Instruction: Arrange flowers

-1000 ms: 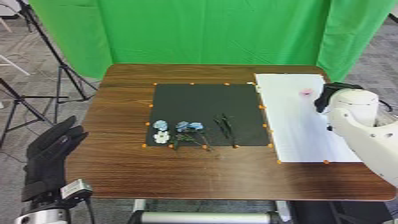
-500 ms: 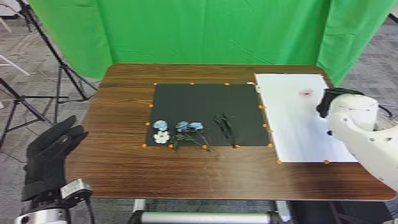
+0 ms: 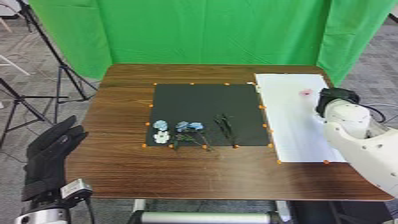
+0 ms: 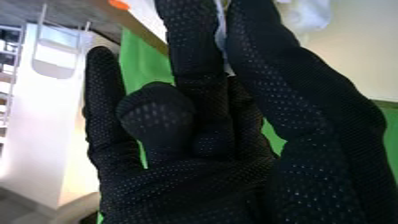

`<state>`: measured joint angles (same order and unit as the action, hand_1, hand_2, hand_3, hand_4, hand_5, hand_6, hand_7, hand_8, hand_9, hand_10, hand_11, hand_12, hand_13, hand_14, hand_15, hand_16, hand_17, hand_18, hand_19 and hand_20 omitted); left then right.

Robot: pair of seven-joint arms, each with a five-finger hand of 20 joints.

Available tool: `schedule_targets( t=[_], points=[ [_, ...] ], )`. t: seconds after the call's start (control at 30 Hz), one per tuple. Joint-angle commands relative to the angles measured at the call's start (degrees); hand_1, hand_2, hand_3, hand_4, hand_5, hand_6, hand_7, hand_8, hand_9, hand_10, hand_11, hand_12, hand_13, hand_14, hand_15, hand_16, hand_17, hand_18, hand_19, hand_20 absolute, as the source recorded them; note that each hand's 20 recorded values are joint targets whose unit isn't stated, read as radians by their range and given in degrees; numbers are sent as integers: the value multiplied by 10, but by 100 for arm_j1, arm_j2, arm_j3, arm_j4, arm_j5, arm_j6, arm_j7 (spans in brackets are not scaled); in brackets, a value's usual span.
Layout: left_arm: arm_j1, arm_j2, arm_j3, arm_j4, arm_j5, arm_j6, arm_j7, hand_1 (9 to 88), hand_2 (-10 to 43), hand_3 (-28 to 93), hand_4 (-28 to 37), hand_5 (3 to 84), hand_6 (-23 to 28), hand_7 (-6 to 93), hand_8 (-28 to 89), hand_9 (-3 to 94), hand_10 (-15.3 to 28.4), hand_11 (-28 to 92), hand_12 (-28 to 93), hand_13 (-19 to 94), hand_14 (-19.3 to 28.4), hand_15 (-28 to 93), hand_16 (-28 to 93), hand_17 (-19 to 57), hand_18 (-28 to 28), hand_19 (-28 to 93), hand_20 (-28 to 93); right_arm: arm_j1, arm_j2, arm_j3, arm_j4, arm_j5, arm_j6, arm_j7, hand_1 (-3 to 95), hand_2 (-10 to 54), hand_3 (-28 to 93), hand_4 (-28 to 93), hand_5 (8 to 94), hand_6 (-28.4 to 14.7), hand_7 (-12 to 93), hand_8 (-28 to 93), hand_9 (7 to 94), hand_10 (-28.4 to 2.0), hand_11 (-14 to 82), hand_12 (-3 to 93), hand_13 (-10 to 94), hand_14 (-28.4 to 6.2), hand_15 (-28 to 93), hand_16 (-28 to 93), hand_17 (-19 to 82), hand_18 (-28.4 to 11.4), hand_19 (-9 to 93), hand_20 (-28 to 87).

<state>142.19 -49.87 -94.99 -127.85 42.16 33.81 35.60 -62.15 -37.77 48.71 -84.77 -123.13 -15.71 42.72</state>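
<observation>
Fingers straight, the left hand rests (the right hand's hold I can't tell), and arranging seems unfinished: blue flowers lie on the black mat, a pink flower well apart.

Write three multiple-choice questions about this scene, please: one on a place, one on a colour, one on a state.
1. Where is the pink flower?
A) on the black mat
B) on the white sheet
C) on the floor

2. Which colour is the flower at the mat's near left corner?
A) white
B) red
C) yellow

3. How is the robot's left hand?
A) curled round a stem
B) pinching the sheet
C) open, holding nothing

Answers:
1 B: it lies toward the sheet's far end.
2 A: white petals show on the mat.
3 C: its fingers are extended, away from the flowers.
</observation>
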Motion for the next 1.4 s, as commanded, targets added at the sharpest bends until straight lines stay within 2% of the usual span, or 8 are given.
schedule_targets(
  t=[0.03,0.13,0.23,0.4,0.6,1.03,1.07,1.4],
  points=[
    [70,-22,-18,-44,17,22,-21,271,31,840,-159,409,101,180,-112,370,199,375,80,255,271,627,-158,-90,217,574,28,175,160,-207,-85,76,463,175,542,-95,748,-283,770,11,357,19,902,-30,189,392,775,-51,799,206,214,-166,764,39],
    [85,-51,-38,-51,42,11,-42,272,31,840,-160,409,101,181,-112,369,199,375,79,255,271,627,-158,-90,217,574,28,233,153,-274,-214,24,671,139,545,-95,751,-283,777,8,346,27,907,-31,194,392,781,-50,798,209,218,-165,769,37],
    [97,50,-13,-54,-48,68,18,272,32,839,-160,409,101,181,-112,370,199,375,79,255,271,627,-158,-90,217,575,28,377,105,-434,-319,30,869,99,545,-95,755,-283,782,7,338,35,910,-32,195,393,784,-50,797,212,220,-166,773,33],
    [70,-8,-29,-55,34,20,-41,272,32,840,-160,409,101,181,-112,370,199,376,80,255,272,628,-158,-90,217,575,28,586,10,-638,-523,-17,975,-78,545,-95,758,-283,788,4,328,44,912,-33,196,396,786,-50,796,216,221,-168,779,27],
    [100,38,-44,-64,-6,47,-15,272,32,839,-159,409,101,180,-112,370,199,376,79,255,271,628,-158,-90,217,575,28,759,-147,-808,-789,-88,1045,-310,546,-95,758,-283,792,3,319,50,913,-34,197,395,789,-51,796,219,222,-169,783,21],
    [94,-126,-132,-76,182,-86,-188,271,32,840,-160,408,101,180,-111,369,199,376,79,255,271,628,-158,-90,217,575,28,852,-902,-1056,-1297,-288,601,-1000,549,-95,759,-283,795,1,310,58,914,-36,197,394,789,-52,795,222,222,-170,790,10],
    [111,-76,-121,-86,148,-42,-159,272,32,839,-160,408,101,180,-111,369,199,376,79,255,271,628,-158,-90,217,575,28,877,-967,-1138,-1298,-332,581,-1057,549,-95,758,-283,795,1,309,59,913,-36,198,394,789,-53,796,223,222,-170,790,9],
    [83,-67,-116,-81,145,-48,-174,271,32,840,-160,408,101,180,-111,370,198,377,79,255,271,628,-158,-90,217,575,27,903,-1611,-1498,-1261,-601,375,-1299,548,-95,757,-283,793,1,308,61,910,-38,200,393,787,-55,796,226,219,-170,791,2]
  ],
)
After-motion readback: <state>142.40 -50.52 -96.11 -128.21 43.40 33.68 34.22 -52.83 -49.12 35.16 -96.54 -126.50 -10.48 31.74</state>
